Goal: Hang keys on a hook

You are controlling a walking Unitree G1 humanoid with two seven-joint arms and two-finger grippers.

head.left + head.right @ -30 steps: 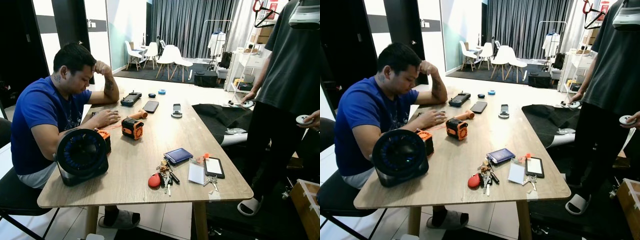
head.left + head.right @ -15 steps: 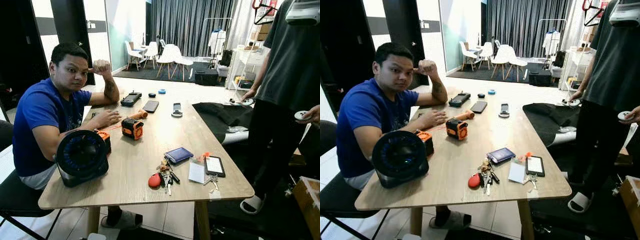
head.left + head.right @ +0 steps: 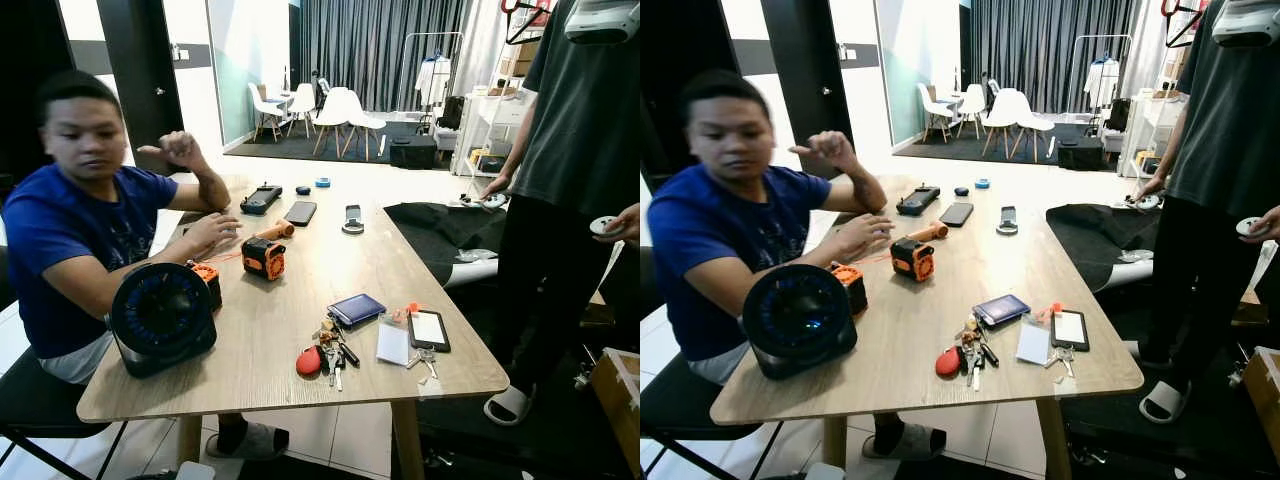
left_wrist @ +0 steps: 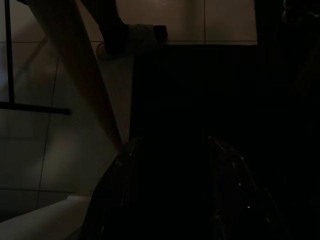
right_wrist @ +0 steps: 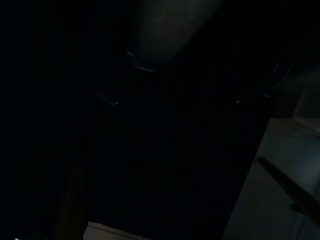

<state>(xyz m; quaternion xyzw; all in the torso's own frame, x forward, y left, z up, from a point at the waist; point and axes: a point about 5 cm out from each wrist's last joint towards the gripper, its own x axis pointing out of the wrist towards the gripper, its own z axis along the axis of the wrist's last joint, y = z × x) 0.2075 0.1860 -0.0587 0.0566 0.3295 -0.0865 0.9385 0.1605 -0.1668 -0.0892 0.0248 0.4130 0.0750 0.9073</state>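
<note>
On the near edge of the long light-wood table [image 3: 290, 385], the bunch of metal keys with a red teardrop fob [image 3: 325, 352] lies flat, just left of a white card [image 3: 392, 346] and a small black-framed phone [image 3: 428, 331], with a dark blue wallet [image 3: 356, 309] just behind. No hook visible yet. Likely light, floppy and jangly: keys will swing off the ring, metal is slippery, and a flat lie gives little to pinch. Best hold is probably the ring or the rubbery-looking fob, not a single blade. Left gripper [image 4: 175, 195] hangs below the table near a wooden leg [image 4: 82, 75], two dark fingers spread with a clear gap, nothing held. Right wrist view is too dark; can't tell that gripper's finger state.
</note>
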